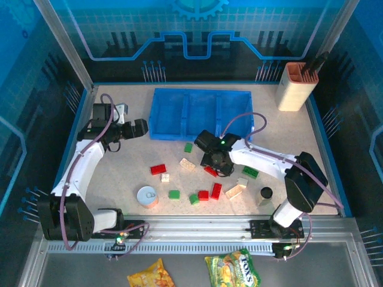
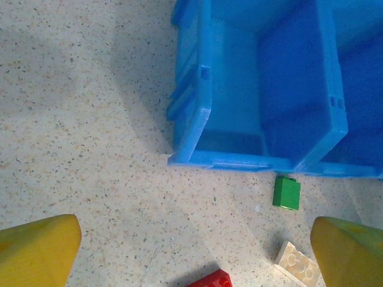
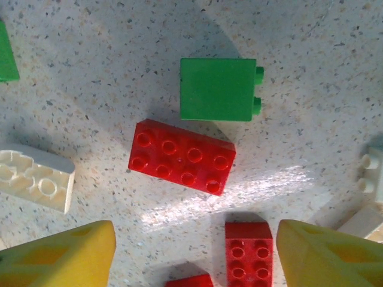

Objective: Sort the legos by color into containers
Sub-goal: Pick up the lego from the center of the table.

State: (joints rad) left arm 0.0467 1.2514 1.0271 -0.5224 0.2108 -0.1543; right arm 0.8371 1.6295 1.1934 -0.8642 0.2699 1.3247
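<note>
- From the top view, the blue bin point(image 1: 170, 116) is seen at the upper centre of the bench point(image 1: 119, 167), three compartments side by side.
- The legos point(image 1: 216, 191) are found scattered loose on the bench below the bin, red, green and cream mixed.
- The left claw point(image 1: 143, 128) is held just beside the bin's left wall, released and with nothing in it.
- The right claw point(image 1: 218, 166) is poised low over the legos at mid-frame.
- A round tin point(image 1: 147, 196) is spotted lower left, a black cylinder point(image 1: 266, 193) lower right.
- In the left wrist view, the left claw point(image 2: 196, 230) is shown spread wide over bare bench.
- The bin's corner fills the upper right, with a small green brick point(image 2: 286, 192) just below its front wall.
- In the right wrist view, the right claw point(image 3: 196, 239) is seen released, jaws apart.
- A long red brick point(image 3: 248, 251) lies between the jaws, nearer the right finger and not gripped.
- Another long red brick point(image 3: 181, 156) lies at centre, with a big green brick point(image 3: 217, 89) just above it.
</note>
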